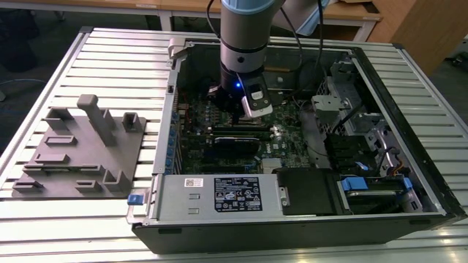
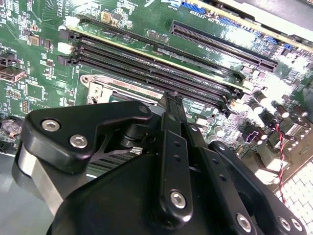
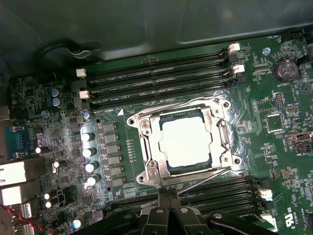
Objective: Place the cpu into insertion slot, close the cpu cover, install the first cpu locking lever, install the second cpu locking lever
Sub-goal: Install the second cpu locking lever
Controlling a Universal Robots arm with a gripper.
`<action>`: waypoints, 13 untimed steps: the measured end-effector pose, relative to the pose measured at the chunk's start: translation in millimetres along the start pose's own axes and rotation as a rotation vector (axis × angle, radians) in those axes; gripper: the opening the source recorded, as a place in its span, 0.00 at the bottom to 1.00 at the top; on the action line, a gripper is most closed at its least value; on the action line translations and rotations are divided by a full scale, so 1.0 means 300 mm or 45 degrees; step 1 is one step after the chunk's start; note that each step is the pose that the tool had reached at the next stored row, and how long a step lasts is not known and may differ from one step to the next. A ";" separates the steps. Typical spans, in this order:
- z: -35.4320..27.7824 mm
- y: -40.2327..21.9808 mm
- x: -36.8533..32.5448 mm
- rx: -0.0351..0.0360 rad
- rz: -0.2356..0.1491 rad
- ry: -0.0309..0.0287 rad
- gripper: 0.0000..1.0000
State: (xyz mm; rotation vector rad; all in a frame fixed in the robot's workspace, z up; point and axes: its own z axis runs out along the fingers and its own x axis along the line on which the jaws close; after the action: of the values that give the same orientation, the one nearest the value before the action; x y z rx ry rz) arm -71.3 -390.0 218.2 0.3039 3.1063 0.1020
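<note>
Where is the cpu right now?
In the first wrist view the cpu lies in the insertion slot under the cpu cover, between two banks of long black slots.

Arm (image 1: 245,33) hangs vertical over the open computer case (image 1: 409,181), wrist down inside it. Gripper (image 3: 168,195) points straight down just above the case's green board, its black fingers (image 2: 172,142) pressed together, holding nothing.

A grey fixture block (image 1: 80,150) sits beside the open computer case (image 1: 409,137).
</note>
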 end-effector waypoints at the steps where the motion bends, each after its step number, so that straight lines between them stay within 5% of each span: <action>1: 0.000 0.000 0.000 0.0000 0.000 0.0000 0.11; 13: 0.003 0.000 0.000 -0.0003 0.000 -0.0002 0.11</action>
State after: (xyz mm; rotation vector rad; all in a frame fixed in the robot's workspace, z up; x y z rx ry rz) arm -71.3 -390.0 217.2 0.3040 3.1062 0.1023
